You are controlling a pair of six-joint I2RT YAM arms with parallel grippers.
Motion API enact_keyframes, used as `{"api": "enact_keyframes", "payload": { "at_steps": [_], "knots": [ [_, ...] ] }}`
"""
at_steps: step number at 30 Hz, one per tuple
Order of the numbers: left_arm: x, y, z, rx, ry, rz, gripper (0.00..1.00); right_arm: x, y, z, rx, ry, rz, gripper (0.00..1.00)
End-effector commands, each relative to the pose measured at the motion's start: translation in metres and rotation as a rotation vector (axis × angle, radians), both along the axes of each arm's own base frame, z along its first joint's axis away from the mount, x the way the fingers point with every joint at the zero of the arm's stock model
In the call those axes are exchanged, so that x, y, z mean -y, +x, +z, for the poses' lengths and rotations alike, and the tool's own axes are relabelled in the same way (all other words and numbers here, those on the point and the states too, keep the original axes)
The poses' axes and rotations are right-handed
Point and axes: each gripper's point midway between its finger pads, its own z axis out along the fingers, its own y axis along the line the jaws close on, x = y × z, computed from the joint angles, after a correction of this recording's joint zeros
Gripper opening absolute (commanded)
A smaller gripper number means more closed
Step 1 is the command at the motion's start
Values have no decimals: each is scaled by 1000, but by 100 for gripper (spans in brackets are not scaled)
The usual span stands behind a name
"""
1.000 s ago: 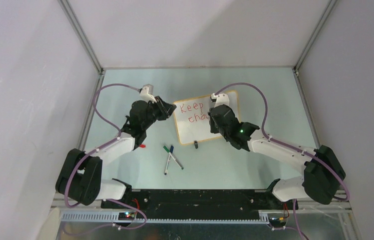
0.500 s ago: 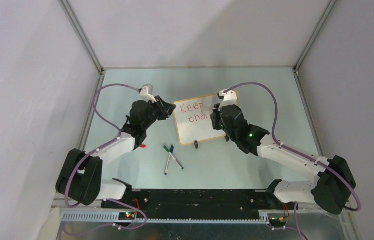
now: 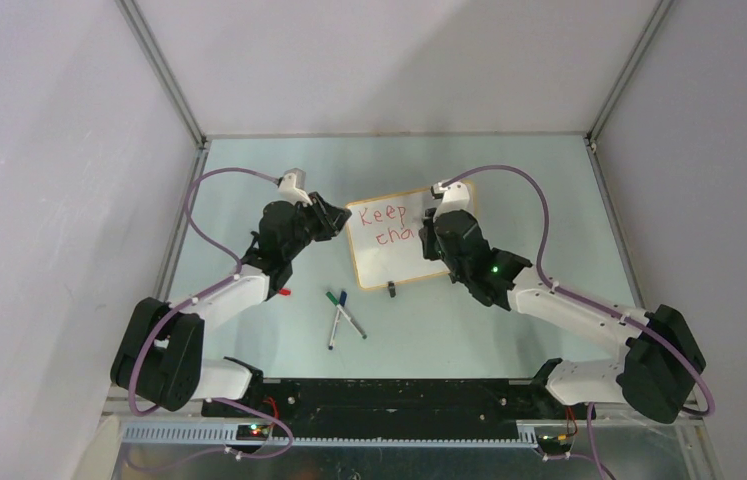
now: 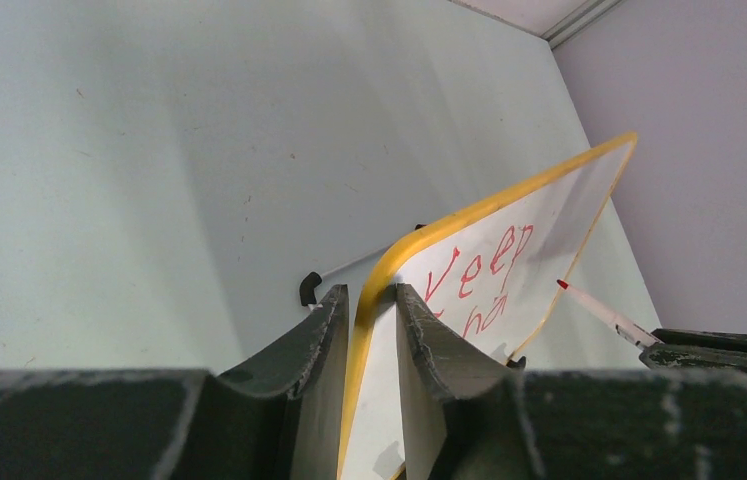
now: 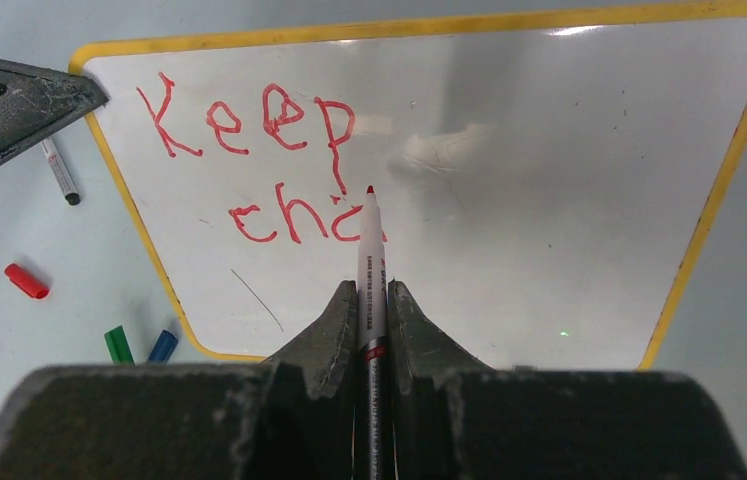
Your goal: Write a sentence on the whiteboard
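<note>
The whiteboard [image 3: 394, 262] stands tilted at the table's middle, white with a yellow-orange frame [image 5: 724, 170]. The sentence [image 5: 249, 115] reads "Keep" in red, with "cha" [image 5: 284, 222] below it. My right gripper [image 5: 372, 290] is shut on a red marker [image 5: 371, 245]. Its tip points at the board just right of the "a"; I cannot tell whether it touches. From above, that gripper [image 3: 429, 232] hovers over the board's middle. My left gripper [image 4: 372, 300] is shut on the whiteboard's left edge [image 4: 374, 290], one finger on each side. Overhead, it [image 3: 342, 222] sits at the board's left rim.
A red cap [image 3: 284, 292] lies near the left arm. A green-capped marker [image 3: 332, 318] and a blue-capped one [image 3: 351, 318] lie crossed in front of the board. Another marker [image 5: 59, 172] with a black end lies beside the board's left edge. A black clip foot [image 3: 391, 290] sits at the board's near edge.
My right arm swung its elbow rightward and the marker rose slightly. The writing looks the same. The left gripper stayed on the board's edge.
</note>
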Motion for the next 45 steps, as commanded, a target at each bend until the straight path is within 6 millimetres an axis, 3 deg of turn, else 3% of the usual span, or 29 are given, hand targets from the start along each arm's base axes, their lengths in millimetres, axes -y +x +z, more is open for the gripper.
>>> {"api": "enact_keyframes", "payload": {
  "at_steps": [1,18,32,45],
  "knots": [
    [-3,3,23,62,-24,24,29,-1,6,14,52,27,-23,0],
    [-23,-2,29,100,-31,117,30,-4,6,22,83,50,-45,0],
    [-19,-2,29,101,-32,94,32,-4,-2,29,113,92,-41,0],
    [-10,1,21,67,-34,57,33,-2,1,15,69,74,-31,0]
  ]
}}
